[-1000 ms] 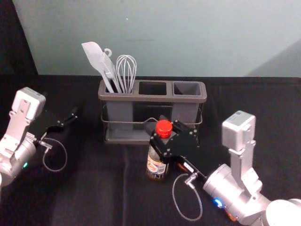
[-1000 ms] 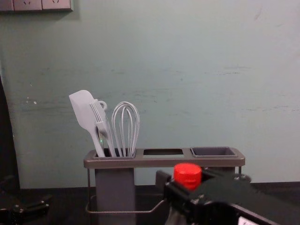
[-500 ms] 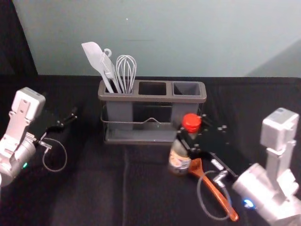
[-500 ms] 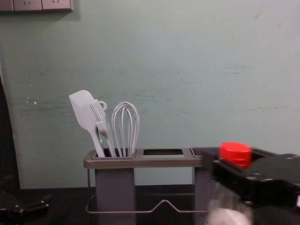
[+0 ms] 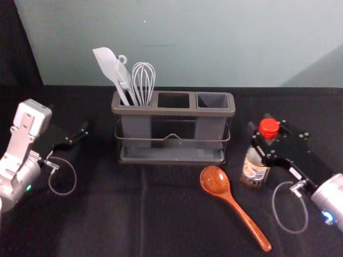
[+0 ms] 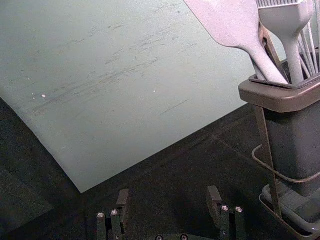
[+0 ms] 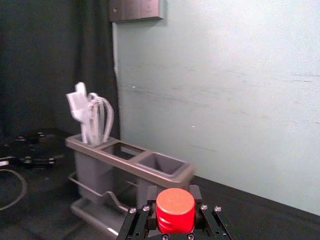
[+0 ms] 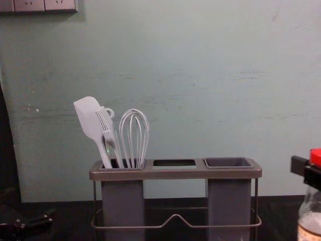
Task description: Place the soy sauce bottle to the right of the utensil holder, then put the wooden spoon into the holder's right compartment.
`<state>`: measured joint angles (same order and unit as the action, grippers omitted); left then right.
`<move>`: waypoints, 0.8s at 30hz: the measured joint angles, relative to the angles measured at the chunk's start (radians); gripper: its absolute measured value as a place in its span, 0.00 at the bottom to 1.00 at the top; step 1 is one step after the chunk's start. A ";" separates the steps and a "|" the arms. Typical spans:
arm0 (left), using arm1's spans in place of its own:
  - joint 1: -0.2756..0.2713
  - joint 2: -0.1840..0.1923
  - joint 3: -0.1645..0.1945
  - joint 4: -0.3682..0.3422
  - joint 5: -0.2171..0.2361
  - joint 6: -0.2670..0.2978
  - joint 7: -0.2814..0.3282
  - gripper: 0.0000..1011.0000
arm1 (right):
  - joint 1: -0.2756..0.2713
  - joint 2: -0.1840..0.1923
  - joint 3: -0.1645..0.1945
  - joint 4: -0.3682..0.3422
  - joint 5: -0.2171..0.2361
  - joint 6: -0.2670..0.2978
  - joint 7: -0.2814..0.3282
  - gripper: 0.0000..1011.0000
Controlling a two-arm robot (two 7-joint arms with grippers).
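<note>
The right hand (image 7: 174,191) sensibly grips the probably slick, stiff soy sauce bottle (image 5: 254,170) below its cap (image 5: 269,127), right of the utensil holder (image 5: 174,112).

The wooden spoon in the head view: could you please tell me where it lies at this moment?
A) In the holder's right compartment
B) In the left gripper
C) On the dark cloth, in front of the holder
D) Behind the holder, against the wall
C: the wooden spoon lies on the dark cloth, in front of the utensil holder.
</note>
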<state>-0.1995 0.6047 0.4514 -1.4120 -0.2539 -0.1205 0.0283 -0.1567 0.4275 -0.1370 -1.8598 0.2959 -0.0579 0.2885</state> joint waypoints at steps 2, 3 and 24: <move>0.000 0.000 0.000 0.000 0.000 0.000 0.000 0.99 | 0.006 0.003 0.015 0.008 0.002 0.005 0.001 0.38; 0.000 0.000 0.000 0.000 0.000 0.000 0.000 0.99 | 0.010 0.004 0.023 0.013 0.002 0.008 0.001 0.38; 0.000 0.000 0.000 0.000 0.000 0.000 0.000 0.99 | 0.239 -0.027 -0.010 0.240 0.035 0.044 0.064 0.38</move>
<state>-0.1995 0.6046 0.4514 -1.4120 -0.2539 -0.1205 0.0283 0.0823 0.4007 -0.1470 -1.6202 0.3309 -0.0140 0.3522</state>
